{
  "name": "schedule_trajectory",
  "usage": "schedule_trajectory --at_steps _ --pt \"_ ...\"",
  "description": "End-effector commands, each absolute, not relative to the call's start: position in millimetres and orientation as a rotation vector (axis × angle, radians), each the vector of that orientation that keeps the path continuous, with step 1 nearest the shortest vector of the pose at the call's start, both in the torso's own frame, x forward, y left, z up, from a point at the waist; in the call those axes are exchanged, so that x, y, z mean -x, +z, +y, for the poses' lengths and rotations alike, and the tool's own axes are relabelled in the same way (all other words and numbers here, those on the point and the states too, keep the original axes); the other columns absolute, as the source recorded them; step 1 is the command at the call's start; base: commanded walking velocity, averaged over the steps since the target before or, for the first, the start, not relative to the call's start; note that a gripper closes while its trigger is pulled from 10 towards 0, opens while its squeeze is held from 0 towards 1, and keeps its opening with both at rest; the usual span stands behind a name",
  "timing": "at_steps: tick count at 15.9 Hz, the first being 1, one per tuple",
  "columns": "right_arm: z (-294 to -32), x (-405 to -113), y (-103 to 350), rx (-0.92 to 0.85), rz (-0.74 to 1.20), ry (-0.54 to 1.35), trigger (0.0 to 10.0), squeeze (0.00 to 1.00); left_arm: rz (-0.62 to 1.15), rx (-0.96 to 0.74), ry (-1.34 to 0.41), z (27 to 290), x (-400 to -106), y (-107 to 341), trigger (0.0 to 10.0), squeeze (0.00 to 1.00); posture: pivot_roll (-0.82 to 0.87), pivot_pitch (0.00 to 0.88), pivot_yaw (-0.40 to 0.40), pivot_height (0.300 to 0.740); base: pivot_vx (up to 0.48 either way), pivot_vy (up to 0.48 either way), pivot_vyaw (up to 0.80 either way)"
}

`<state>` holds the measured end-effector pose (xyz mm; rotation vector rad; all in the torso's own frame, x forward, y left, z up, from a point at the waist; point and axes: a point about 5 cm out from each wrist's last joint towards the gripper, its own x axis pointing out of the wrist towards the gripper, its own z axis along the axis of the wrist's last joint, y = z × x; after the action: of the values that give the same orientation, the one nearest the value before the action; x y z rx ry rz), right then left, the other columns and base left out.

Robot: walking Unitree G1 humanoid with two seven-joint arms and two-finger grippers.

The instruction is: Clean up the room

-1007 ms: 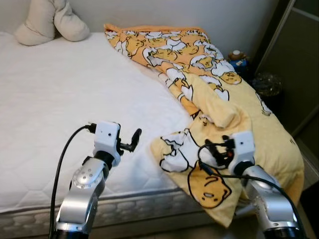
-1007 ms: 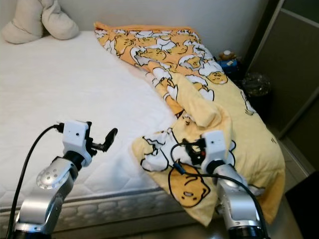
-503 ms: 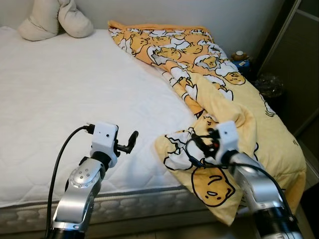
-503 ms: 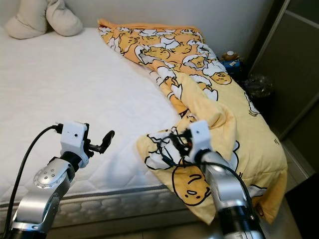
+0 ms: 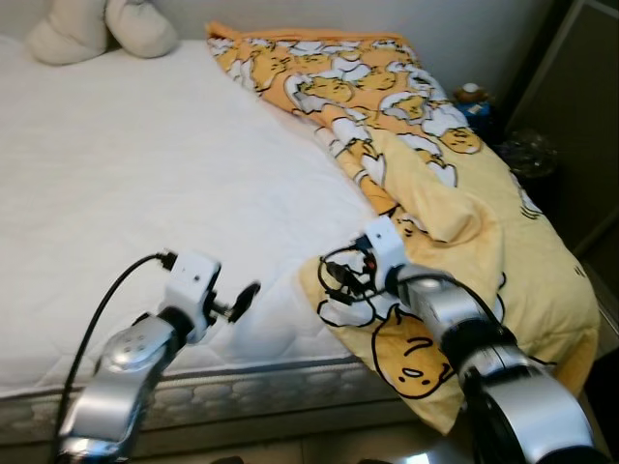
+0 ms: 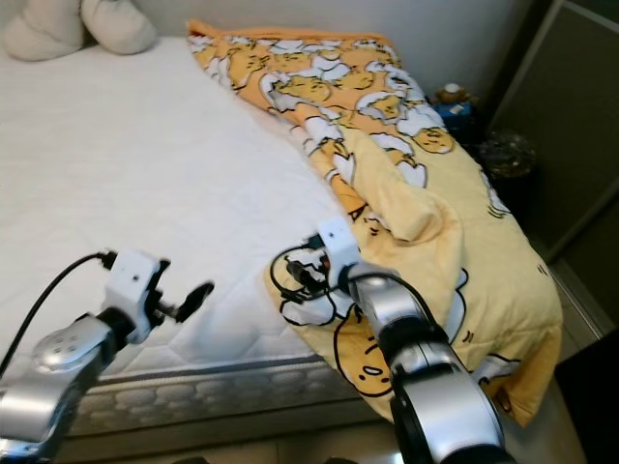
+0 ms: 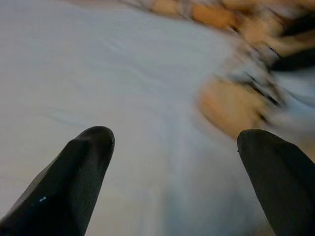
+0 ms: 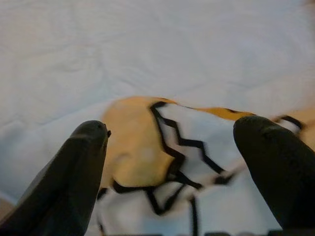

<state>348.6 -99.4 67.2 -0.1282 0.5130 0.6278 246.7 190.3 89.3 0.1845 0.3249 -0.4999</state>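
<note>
1. While I look down from the head camera, the white mattress [image 5: 145, 184] takes up the left and centre, and the yellow cartoon blanket [image 5: 464, 193] lies bunched along its right side, running from 12 o'clock down to 5 o'clock and hanging over the bed's right edge.
2. The right gripper [image 5: 338, 280] sits over the blanket's near corner at 6 o'clock; its wrist view shows both fingers [image 8: 74, 167] spread apart with the corner's yellow-and-white print between them, nothing clamped.
3. The left gripper [image 5: 242, 298] hovers above bare mattress at 7 o'clock, well apart from the blanket. Its fingers [image 7: 74, 172] are spread wide; that wrist view is blurred.
4. Surroundings: two cream pillows [image 5: 97, 29] at 11 o'clock; a small bottle-like item [image 5: 471, 95] and a dark glassy object [image 5: 527, 155] beside the bed at 2 o'clock, against a dark cabinet [image 5: 571, 87].
5. Obstructions: the right arm's cables [image 5: 334, 271] loop over the blanket corner.
6. I can read no writing or brand.
</note>
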Motion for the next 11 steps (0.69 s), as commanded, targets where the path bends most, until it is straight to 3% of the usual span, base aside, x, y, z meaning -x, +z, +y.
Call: schedule_trajectory --at_steps 1,4,10,11 --pt "-99.7 -349.2 66.6 0.128 0.522 0.637 10.0 1.00 0.352 -0.167 -0.558 188.9 -241.3 90.1 10.0 0.00 0.05 0.074 -0.060 0.740 0.000 0.000 0.00" --pt "-87.1 -349.3 65.1 0.217 0.553 0.680 10.0 1.00 0.373 -0.175 -0.678 196.6 -226.5 102.4 10.0 0.00 0.09 0.138 -0.087 0.740 0.000 0.000 0.00" --pt "-79.8 -335.4 44.2 0.297 0.642 0.680 10.0 1.00 0.380 -0.206 -0.648 206.1 -223.5 112.2 10.0 0.00 0.11 0.179 -0.088 0.740 0.000 0.000 0.00" --pt "-81.8 -333.6 40.6 0.284 0.656 0.651 10.0 0.36 0.379 -0.191 -0.651 205.6 -222.7 113.4 10.0 0.00 0.12 0.179 -0.090 0.740 0.000 0.000 0.00"
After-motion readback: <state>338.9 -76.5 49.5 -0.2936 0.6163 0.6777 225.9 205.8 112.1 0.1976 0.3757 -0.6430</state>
